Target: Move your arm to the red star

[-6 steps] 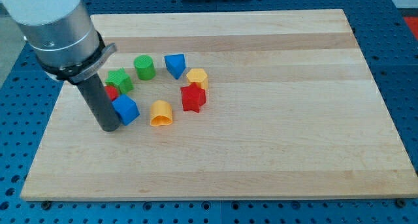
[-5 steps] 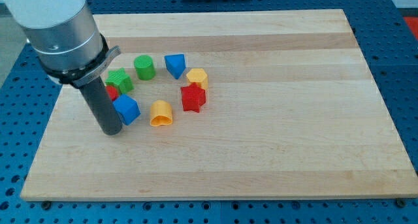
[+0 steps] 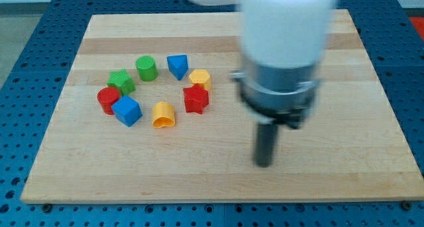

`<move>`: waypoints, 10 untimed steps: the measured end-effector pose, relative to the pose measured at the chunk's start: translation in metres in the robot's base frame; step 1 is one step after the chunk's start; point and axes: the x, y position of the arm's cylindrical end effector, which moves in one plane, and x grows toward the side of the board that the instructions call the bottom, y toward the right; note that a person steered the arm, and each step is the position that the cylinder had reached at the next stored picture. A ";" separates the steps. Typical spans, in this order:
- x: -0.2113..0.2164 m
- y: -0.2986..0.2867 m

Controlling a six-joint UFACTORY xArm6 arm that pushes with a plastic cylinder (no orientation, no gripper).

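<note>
Left of the bench's (image 3: 371, 88) middle we see the red star (image 3: 196, 98), lying flat, with no long axis we can make out and no writing on it. It touches the yellow block (image 3: 200, 79) above it; the orange block (image 3: 162, 114) sits just to its lower left. Our end effector is a bare rod with nothing to open or close; my tip (image 3: 264, 164) stands well to the view's right of the star, touching no block.
</note>
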 end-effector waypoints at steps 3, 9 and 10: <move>-0.039 0.036; -0.079 -0.115; -0.070 -0.115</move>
